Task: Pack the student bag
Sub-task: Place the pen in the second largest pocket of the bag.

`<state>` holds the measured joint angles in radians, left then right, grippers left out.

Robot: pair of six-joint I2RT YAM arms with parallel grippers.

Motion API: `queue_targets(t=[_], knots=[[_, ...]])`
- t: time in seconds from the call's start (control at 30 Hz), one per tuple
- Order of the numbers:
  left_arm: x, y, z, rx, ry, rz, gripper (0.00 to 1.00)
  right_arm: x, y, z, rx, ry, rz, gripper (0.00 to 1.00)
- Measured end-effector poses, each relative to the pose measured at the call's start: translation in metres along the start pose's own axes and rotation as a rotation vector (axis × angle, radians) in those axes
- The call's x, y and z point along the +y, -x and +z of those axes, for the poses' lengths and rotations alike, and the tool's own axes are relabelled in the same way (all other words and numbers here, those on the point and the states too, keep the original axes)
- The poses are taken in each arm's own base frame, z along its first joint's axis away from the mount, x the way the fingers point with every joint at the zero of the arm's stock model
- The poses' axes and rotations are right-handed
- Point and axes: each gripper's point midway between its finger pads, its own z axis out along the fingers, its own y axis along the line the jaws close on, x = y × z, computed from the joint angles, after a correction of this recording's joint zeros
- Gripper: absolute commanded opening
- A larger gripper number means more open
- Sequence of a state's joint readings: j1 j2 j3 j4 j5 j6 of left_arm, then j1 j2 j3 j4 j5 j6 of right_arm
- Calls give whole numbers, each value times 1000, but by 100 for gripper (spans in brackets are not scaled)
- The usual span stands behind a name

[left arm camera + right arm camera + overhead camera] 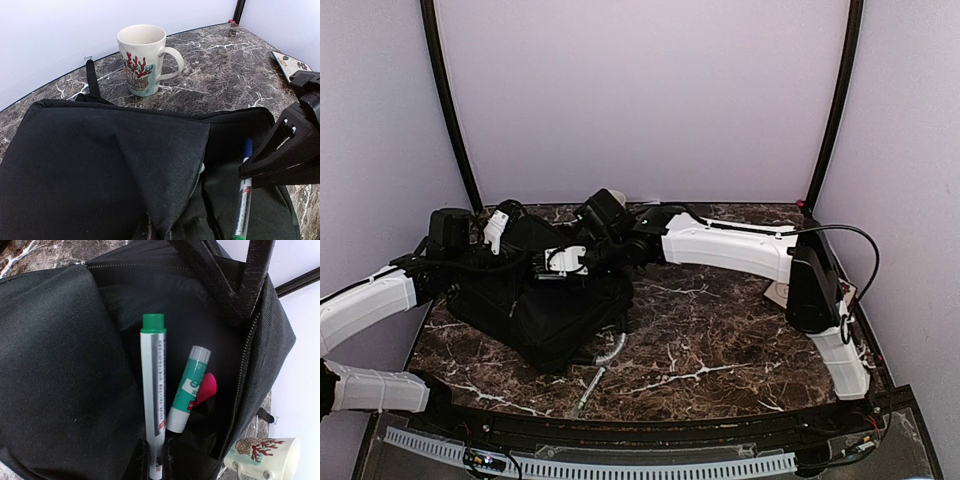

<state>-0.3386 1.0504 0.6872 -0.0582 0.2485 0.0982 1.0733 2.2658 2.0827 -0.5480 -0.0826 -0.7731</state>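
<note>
**Operator:** Where does the bag sit?

**Spotter:** Your large black soft fabric student bag (535, 310) lies slumped on the left half of the dark brown, white-veined marble table (720, 340). Its main opening is unzipped and gapes wide. Both of your arms reach over it.

**Operator:** What do you see inside?

**Spotter:** A long silver-white marker with a green cap (152, 390) is held over the opening by your right gripper. Inside the bag is a shorter green-and-white glue stick with a grey cap (187, 390). A small pink thing (206, 386) touches the glue stick, and I cannot tell what it is.

**Operator:** And my claws?

**Spotter:** Your right gripper (239, 307) has its fingers drawn together, with the tips gripping the marker above the opening. Your left gripper (505, 240) hangs over the middle of the bag. Its fingertips just show at the bottom edge of its own camera's view, and the claw is drawn together. I cannot tell whether it has any cloth.

**Operator:** Anything round the bag?

**Spotter:** A tall cream ceramic mug with a red coral pattern (142, 60) stands upright on the table just behind the bag, near the back wall. A pale, flat, spotted card (290, 62) lies well apart from the bag, toward the right side of the table.
</note>
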Motion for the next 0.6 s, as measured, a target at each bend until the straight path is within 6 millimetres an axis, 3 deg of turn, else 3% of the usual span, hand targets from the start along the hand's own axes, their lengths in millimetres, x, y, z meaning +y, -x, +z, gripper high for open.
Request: queue_targets(t=[0.43,0.53,0.6], knots=[[-1,-1,0,3,-4,-1,0,4,2,54,-32,-87,-105,0],[-1,-1,0,3,-4,-1,0,-6,6,65,-31,-176,-182,0],[-1,-1,0,3,-4,-1,0,-17,7,74,-24,-259,-247,13]])
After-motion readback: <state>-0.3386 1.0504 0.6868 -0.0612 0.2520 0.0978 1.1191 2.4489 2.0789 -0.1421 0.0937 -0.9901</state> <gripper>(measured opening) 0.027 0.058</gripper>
